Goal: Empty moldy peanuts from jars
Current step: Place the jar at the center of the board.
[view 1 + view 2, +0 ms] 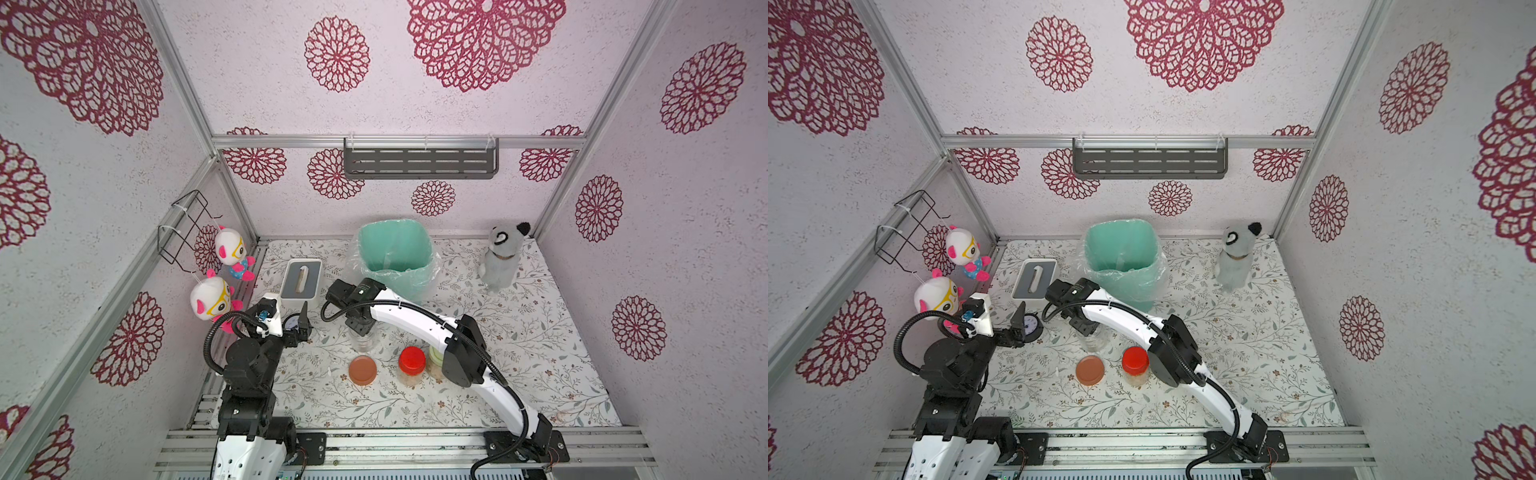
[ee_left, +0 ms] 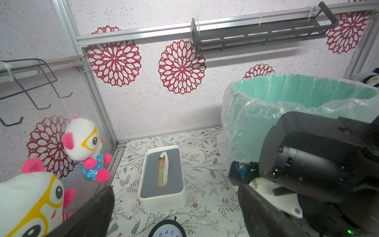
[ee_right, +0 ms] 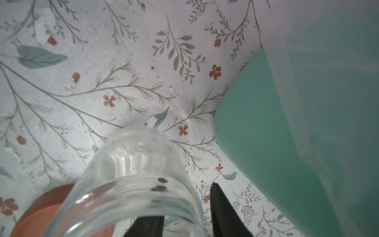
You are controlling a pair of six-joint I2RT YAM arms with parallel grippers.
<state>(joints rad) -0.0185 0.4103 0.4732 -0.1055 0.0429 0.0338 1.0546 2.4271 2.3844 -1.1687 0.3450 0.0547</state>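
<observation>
Nearest the front, flat on the table [image 1: 291,399]: brown lid [image 1: 363,370], off its jar. Just beside it, red jar [image 1: 412,365], closed and upright, peanuts [image 1: 410,380] heaped tan inside. Next along, green jar [image 1: 435,358], also closed, half hidden behind the right arm, more kernels showing through the glass. Just behind the lid, open jar [image 1: 362,340], upright on the table, looks empty in the right wrist view. Astride its rim, right claw [image 3: 182,205], narrowly parted: one finger inside the mouth, one outside, a sliver of table showing between outer finger and glass; grips nothing. Off to the left, left claw [image 1: 305,323], spread wide and empty, near a clock [image 2: 167,229]. Further back, tissue box [image 2: 162,176], then bin [image 1: 392,245] with clear liner by the back wall; contents unclear. Farthest, grey plush [image 1: 500,257] upright in the right back corner
</observation>
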